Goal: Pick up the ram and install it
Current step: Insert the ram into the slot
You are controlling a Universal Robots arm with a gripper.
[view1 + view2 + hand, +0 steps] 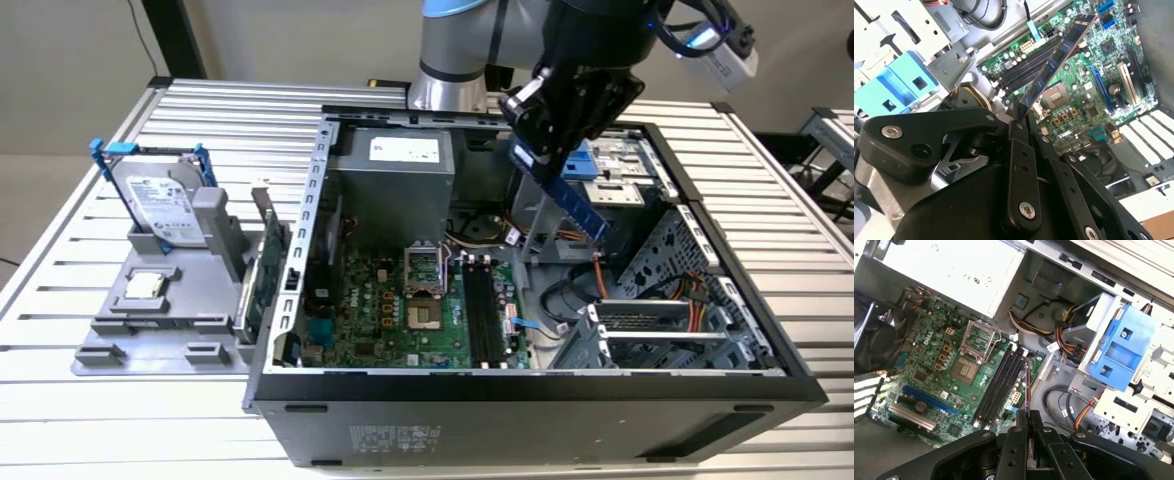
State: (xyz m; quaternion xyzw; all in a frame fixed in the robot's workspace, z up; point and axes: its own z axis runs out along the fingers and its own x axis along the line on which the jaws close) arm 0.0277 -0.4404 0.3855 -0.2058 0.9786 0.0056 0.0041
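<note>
Item: gripper [531, 150], fingers clamped tight on the upper end of the ram [566, 200], stick held slanting in mid-air inside the open computer case [318, 200], clear of the motherboard [380, 310], near its dark memory slots [483, 310].

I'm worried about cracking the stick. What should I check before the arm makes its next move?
1. Grip: ok. The gripper is shut on one end of the ram.
2. Slots empty: ok, by both wrist views.
3. Ram over the slots: not ok. It hangs to the exterior view's right of them.
4. Ram level: not ok. It is tilted, free end lower.
5. Slot latches open: cannot tell.
6. Notch matches the slot key: cannot tell.
</note>
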